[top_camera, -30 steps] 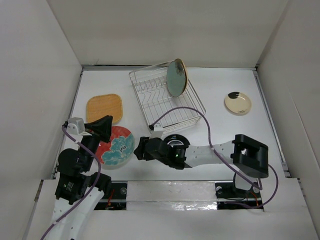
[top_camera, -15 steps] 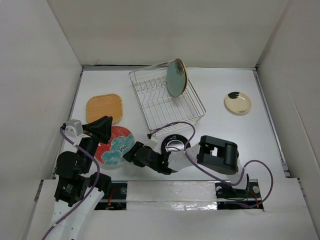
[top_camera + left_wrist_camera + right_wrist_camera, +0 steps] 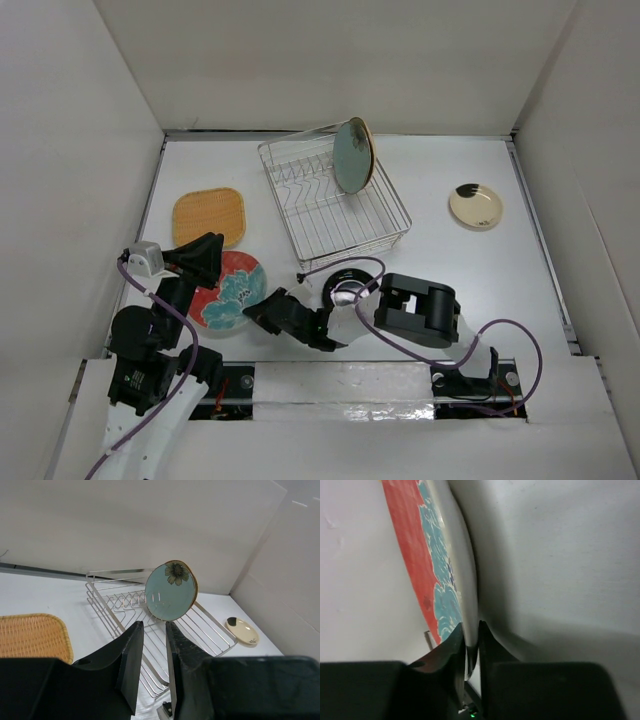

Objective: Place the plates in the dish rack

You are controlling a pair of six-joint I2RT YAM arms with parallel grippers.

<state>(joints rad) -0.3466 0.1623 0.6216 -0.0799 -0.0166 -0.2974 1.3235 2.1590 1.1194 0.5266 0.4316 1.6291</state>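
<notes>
The red plate with a teal flower [image 3: 228,292] lies at the near left, and my right gripper [image 3: 254,308] is shut on its right rim. In the right wrist view that rim [image 3: 466,585] sits pinched between the fingers of the gripper [image 3: 471,639]. My left gripper [image 3: 216,258] hovers over the plate's upper left edge. Its jaws [image 3: 153,627] stand a little apart with nothing in them. The dish rack [image 3: 300,215] holds the pale green plate [image 3: 353,155] upright. The orange-tan plate [image 3: 208,217], the small cream plate [image 3: 475,207] and the black plate [image 3: 336,279] lie on the table.
White walls close in the table on the left, back and right. My right arm stretches low across the near middle, over the black plate, with its purple cable looping beside the rack's near corner [image 3: 300,272].
My right arm has come down and slightly left to the red plate, and its jaws have closed on the rim. The left gripper has barely moved.
</notes>
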